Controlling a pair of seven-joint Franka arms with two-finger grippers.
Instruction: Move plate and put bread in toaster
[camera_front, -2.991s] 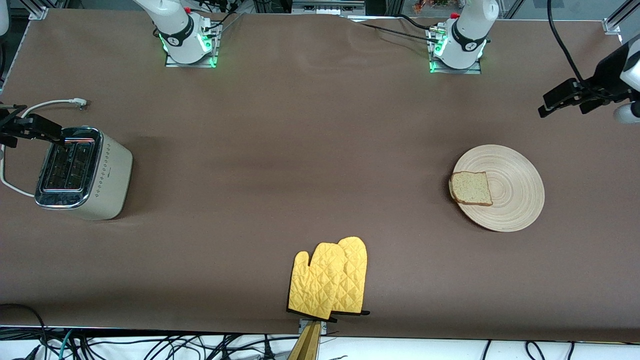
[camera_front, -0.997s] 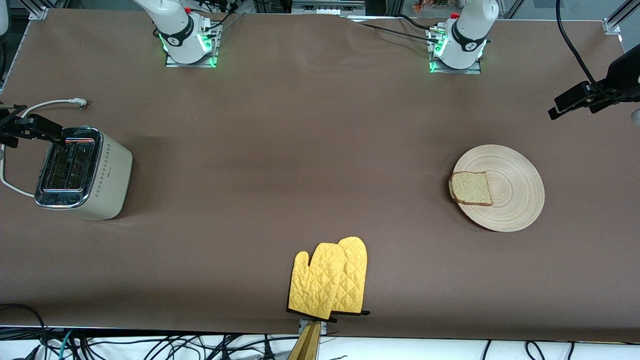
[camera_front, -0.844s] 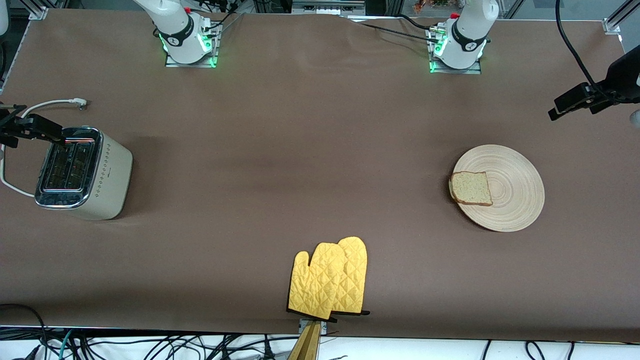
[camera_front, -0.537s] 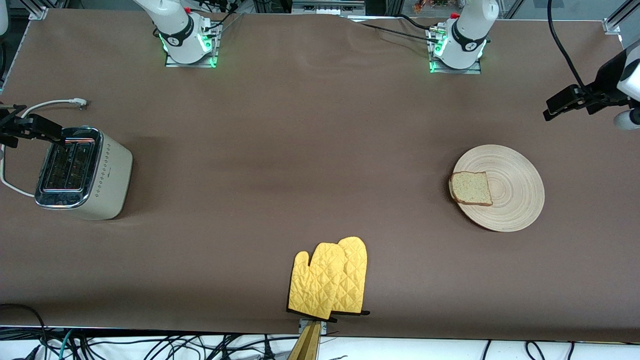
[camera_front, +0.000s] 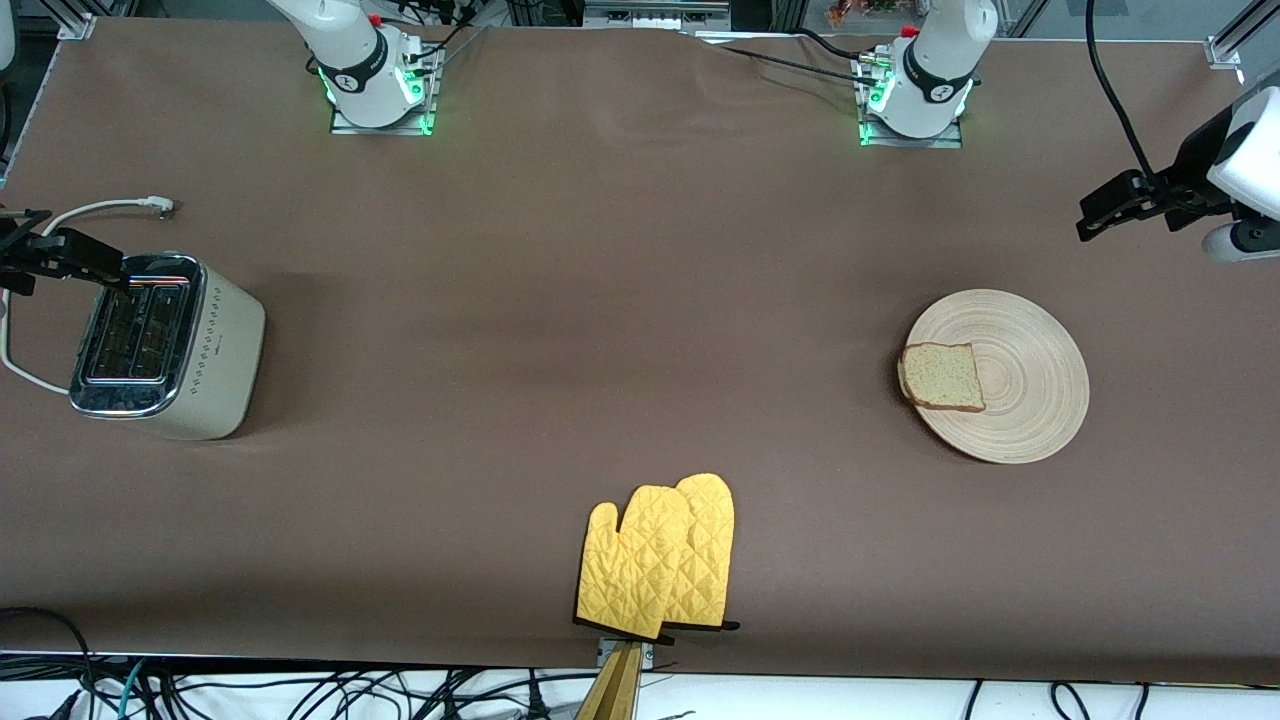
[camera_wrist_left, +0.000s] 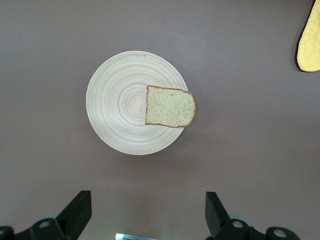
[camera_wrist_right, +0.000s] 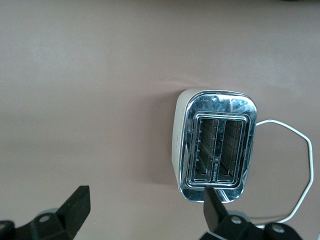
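- 1x brown-covered table (camera_front: 600, 300), holds everything; task items sit at its two ends, so likely one arm per item.
- 2x white Franka arms, bases along table's top edge in front view. Both up in air, nothing grabbed.
- 1x boxy cream-beige two-slot toaster w/ chrome top (camera_front: 165, 345) at right arm's end, slots up and empty (camera_wrist_right: 216, 146); white cord (camera_front: 100, 210) trails off it. Upright = ready for vertical drop-in.
- 1x round pale wooden plate w/ ring grooves (camera_front: 1030, 400) at left arm's end, flat on table, not moved yet.
- 2x yellow quilted oven mitts (camera_front: 655, 560), overlapped, at table edge nearest front cam, about mid-length; not part of task.
- 1x squarish speckled wholegrain bread slice (camera_front: 941, 376) lying flat on plate, off-centre, one crust edge overhanging rim toward toaster end (camera_wrist_left: 170, 106). Overhang prob gives fingers a way in.
- Left gripper (camera_front: 1105, 210) over table near plate, jaws spread wide, empty; wrist cam looks straight down at plate, prob lining up a grab.
- Right gripper (camera_front: 45, 255) over toaster's end, jaws wide, empty; waiting.
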